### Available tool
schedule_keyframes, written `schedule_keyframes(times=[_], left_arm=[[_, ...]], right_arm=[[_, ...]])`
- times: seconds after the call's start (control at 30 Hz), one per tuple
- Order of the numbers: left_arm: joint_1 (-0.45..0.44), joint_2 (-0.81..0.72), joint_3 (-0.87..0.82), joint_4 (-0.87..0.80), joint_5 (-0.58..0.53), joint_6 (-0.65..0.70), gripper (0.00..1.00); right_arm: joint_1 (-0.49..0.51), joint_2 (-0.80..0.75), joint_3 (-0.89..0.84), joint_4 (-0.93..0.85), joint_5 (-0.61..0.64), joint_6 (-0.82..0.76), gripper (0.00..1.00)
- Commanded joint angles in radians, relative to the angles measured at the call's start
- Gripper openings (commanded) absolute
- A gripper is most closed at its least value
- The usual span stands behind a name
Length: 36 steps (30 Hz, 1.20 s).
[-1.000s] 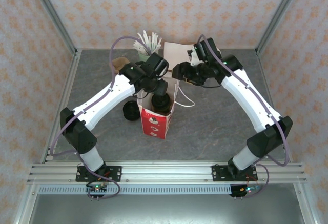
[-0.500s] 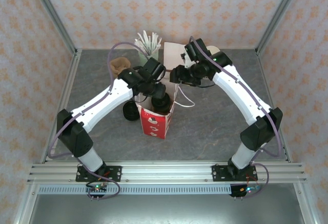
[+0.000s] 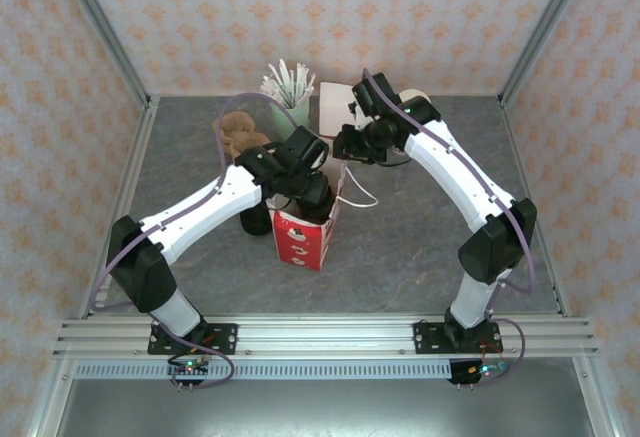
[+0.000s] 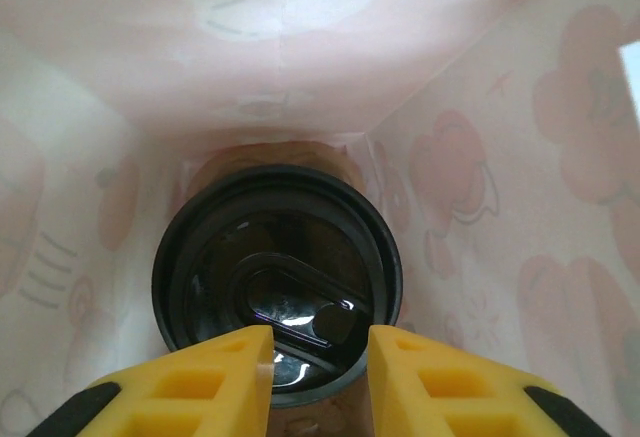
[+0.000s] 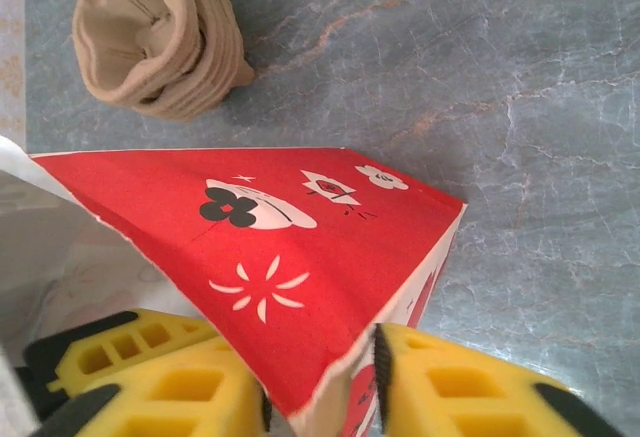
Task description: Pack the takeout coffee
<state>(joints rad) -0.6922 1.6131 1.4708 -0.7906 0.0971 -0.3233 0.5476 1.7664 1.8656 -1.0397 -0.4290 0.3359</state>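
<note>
Reaching in from the left, the left arm bends at the elbow and has its wrist down inside the open mouth of the red bag. Its tool hangs over the coffee cup, fingers apart and holding nothing. The cup, capped in black, stands upright on the bag's floor. The right arm arches in from the right, forearm stretched toward the bag's far rim and wrist turned down. Its tool is still closing on that rim, with paper in the gap between the yellow fingers. A crumpled brown wad lies on the grey surface just beyond the bag.
</note>
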Motion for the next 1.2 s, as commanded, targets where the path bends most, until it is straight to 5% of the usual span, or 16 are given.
schedule_keyframes(times=[0.0, 0.5, 1.17], left_arm=[[-0.001, 0.03, 0.016, 0.035, -0.015, 0.003, 0.28], [0.0, 0.114, 0.063, 0.077, -0.046, -0.008, 0.19], [0.003, 0.189, 0.054, 0.106, -0.003, -0.024, 0.16]], right_arm=[[0.003, 0.003, 0.03, -0.001, 0.01, 0.009, 0.25], [0.006, -0.016, -0.003, 0.017, -0.037, 0.028, 0.07], [0.017, -0.02, -0.013, 0.044, -0.092, 0.043, 0.04]])
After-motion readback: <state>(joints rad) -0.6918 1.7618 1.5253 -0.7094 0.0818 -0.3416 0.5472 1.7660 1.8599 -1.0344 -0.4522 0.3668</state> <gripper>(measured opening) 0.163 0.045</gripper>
